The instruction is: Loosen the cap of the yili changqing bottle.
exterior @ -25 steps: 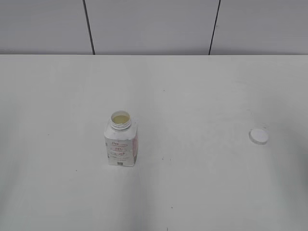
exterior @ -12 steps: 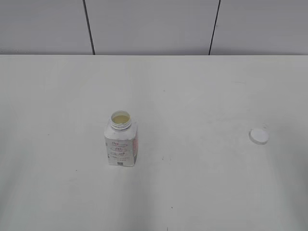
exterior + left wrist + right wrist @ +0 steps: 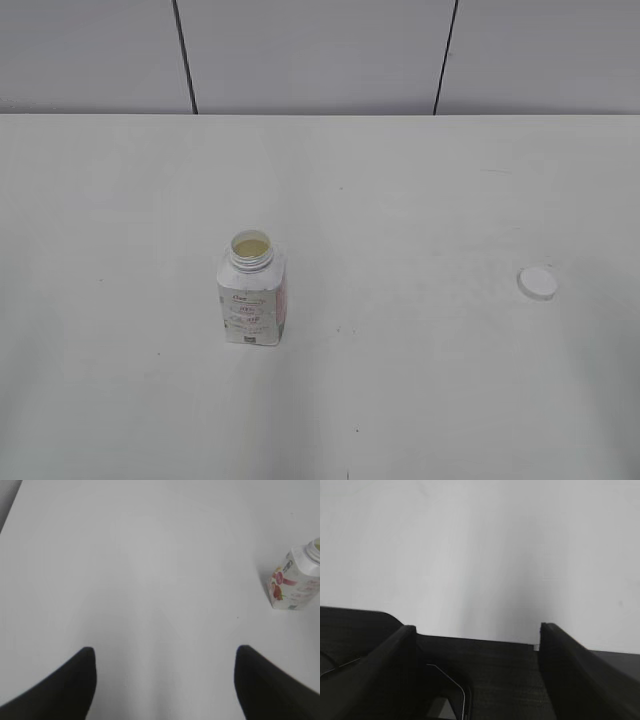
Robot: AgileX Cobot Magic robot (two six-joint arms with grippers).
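Observation:
The yili changqing bottle [image 3: 251, 297] stands upright on the white table, left of centre, with its neck open and pale yellowish contents showing. It also shows at the right edge of the left wrist view [image 3: 295, 580]. The white cap [image 3: 537, 283] lies flat on the table far to the right, apart from the bottle. Neither gripper shows in the exterior view. My left gripper [image 3: 165, 680] is open and empty over bare table, well to the left of the bottle. My right gripper [image 3: 477, 630] is open and empty, over a dark surface at the table's edge.
The white table [image 3: 400, 190] runs back to a grey panelled wall [image 3: 320, 50]. A dark mat or base [image 3: 485, 680] lies under my right gripper at the table's near edge.
Shadows at the table's left and right edges have changed little, and both arms are still out of the exterior view. The bottle and cap have not moved.

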